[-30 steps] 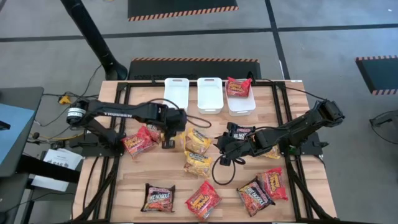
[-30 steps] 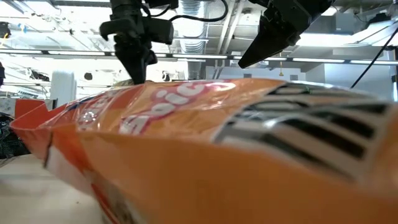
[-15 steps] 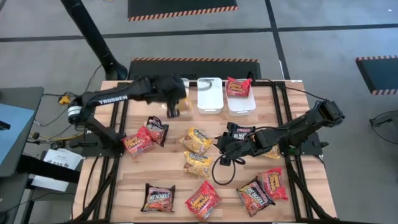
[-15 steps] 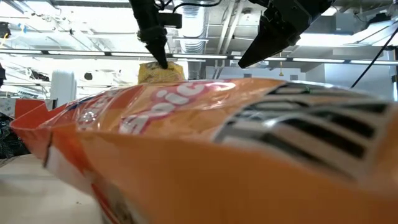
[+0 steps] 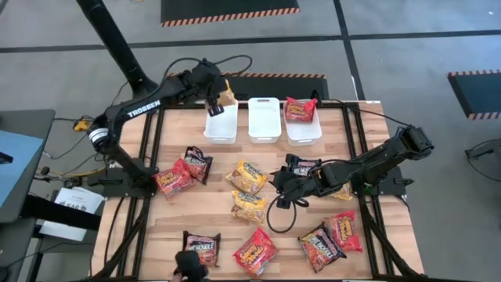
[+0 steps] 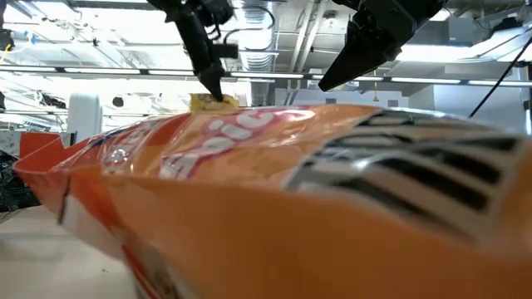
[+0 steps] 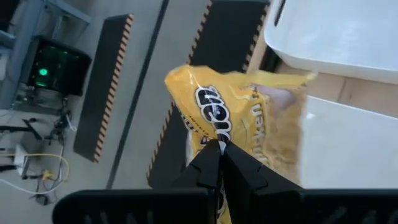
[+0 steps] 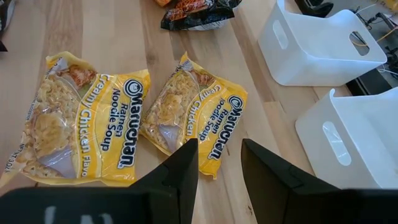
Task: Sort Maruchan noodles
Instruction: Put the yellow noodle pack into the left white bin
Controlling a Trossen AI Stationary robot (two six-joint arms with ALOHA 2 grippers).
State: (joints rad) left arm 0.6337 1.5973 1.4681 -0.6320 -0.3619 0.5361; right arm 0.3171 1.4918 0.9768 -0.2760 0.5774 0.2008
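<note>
— Looking down from above first: finding the left gripper (image 5: pixel 216 95) at the far side of the table, over the far rim of the left white bin (image 5: pixel 221 136), clamped on a yellow packet (image 5: pixel 228 97). A second back, low at mid-table among the loose packets; half a second back, partway to the bins.

— Meaning what for the sort?

— Reads as one yellow lifted and brought to its bin, not yet let go. Seeing a red packet (image 5: pixel 300 108) already in the right bin (image 5: pixel 302 138), so probably one colour per bin. Counting two more yellow packets (image 5: pixel 249 176) at mid-table, with red and dark ones nearer and to the left.

— And from table height?

— Mostly blocked by an orange packet (image 6: pixel 291 208) right at the lens. Above it, spotting the left gripper's tip (image 6: pixel 214 88) with the yellow packet (image 6: pixel 214 102) hanging just under it, farther off than a second ago.

— Left wrist?

— Showing the fingertips (image 7: pixel 221 147) closed tight on the crinkled edge of the yellow packet (image 7: pixel 249 115), white bin wall (image 7: pixel 354 149) just beside it. Suggests release next, once fully over the opening.

— Right wrist?

— Showing the right gripper (image 8: pixel 219 171) parted and holding nothing, well above mid-table, aimed at the two yellow packets (image 8: pixel 193 118). No change there across the second; apparently waiting.
</note>
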